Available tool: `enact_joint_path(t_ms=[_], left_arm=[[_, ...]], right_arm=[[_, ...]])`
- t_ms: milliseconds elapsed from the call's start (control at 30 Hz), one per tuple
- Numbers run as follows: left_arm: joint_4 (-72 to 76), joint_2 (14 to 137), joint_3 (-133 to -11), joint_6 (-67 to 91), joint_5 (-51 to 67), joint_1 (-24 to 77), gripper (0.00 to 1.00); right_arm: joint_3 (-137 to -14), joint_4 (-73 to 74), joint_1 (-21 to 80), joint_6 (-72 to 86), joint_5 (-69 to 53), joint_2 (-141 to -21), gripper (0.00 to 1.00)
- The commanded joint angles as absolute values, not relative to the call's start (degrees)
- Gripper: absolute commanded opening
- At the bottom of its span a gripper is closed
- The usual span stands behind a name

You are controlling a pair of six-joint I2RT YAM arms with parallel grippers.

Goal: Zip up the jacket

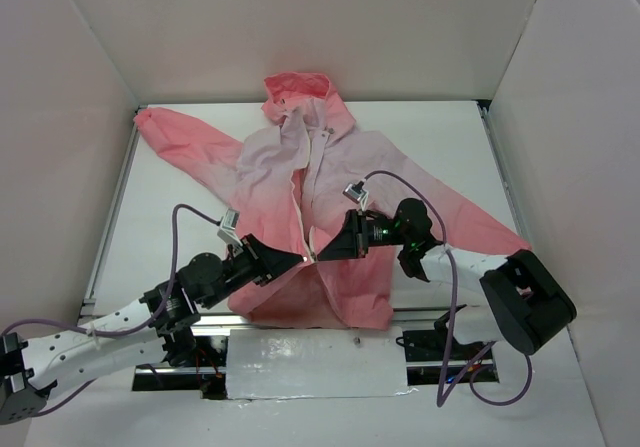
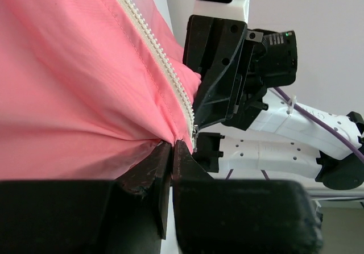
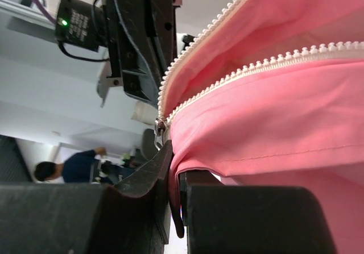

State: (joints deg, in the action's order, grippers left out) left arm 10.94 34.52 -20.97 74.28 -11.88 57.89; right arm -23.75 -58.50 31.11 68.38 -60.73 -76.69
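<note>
From above, the jacket (image 1: 330,167) lies spread front-up on the white surface (image 1: 450,137), its lower front opening hidden where the left claw (image 1: 298,259) and right claw (image 1: 325,254) meet. The wrist views show each claw pinched nearly closed on pink fabric beside the white zipper (image 2: 153,46), its metal slider (image 3: 160,130) just beyond them.

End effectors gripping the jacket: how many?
2. The left end effector pinches the jacket beside the zipper's lower end; the right end effector pinches the opposite side.
</note>
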Motion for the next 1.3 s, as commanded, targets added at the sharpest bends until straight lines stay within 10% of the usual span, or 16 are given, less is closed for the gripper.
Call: enact_joint_path(t_ms=[0,1267], left_arm=[[18.71,35.24,-19.96,72.95,-6.77,57.66,0.0],[11.25,44.22,-22.77,61.7,3.43,57.74,0.0]], right_arm=[[-24.08,-49.58,30.94,60.13,-59.77,-72.95,0.0],[-21.97,-23.29,34.54,48.61,-44.91,-63.37,0.01]])
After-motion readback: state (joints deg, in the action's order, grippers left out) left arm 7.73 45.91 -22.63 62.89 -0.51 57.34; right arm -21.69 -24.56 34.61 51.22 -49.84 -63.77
